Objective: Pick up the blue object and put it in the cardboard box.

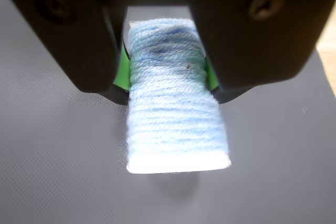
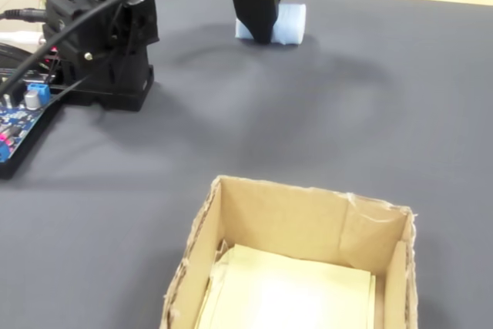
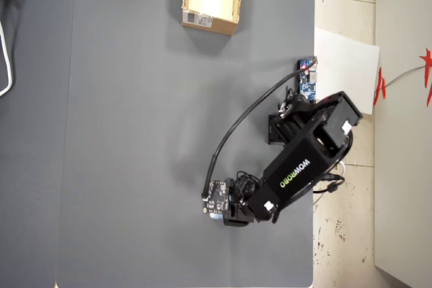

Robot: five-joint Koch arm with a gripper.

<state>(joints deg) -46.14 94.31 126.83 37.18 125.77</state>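
We see our end effector (image 1: 167, 72) clamped on the block (image 1: 170, 114), which rests on the gray tabletop (image 2: 308, 113), well apart from the box (image 2: 308, 229).

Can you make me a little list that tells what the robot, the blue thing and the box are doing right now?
gripper: shut on the blue object, one jaw on each side
blue object: pale blue, wound like yarn, at the mat, far from the box
cardboard box: open on top, nothing blue inside
circuit board: beside the arm's base
done yet: no, not in the box
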